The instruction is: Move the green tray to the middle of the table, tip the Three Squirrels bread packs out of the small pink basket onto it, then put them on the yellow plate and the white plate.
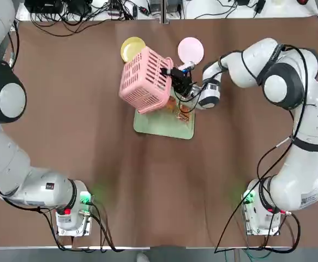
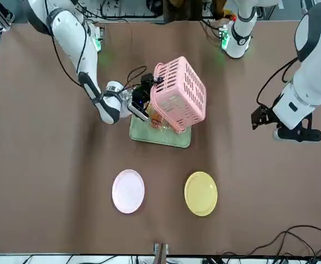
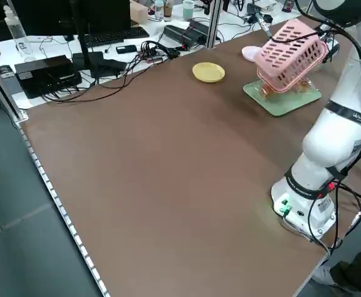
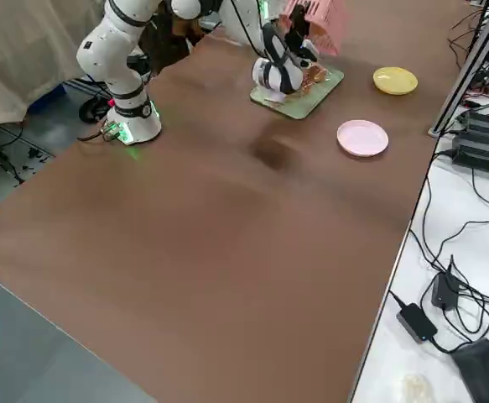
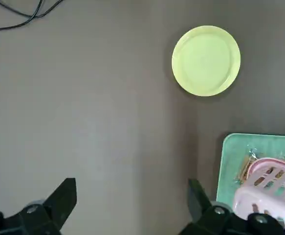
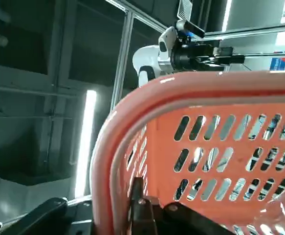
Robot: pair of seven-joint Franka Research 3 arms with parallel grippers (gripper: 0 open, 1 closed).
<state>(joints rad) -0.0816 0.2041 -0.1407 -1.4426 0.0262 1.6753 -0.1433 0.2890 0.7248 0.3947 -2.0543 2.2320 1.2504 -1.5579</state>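
Tipping over the green tray (image 1: 153,124), the small pink basket (image 1: 145,80) hangs tilted with its fingers-clamped rim in the right gripper (image 1: 172,73). Three Squirrels bread packs (image 1: 183,112) lie on the tray under and just beside the basket (the basket and wrist hide most of them). On the table (image 1: 93,136), the yellow plate (image 1: 132,48) is partly covered by the basket from above; the white plate (image 1: 191,49) sits near the gripper. Off to the side, the left gripper (image 5: 132,205) hovers spread wide, holding nothing. Cables (image 1: 82,16) clutter the far edge.
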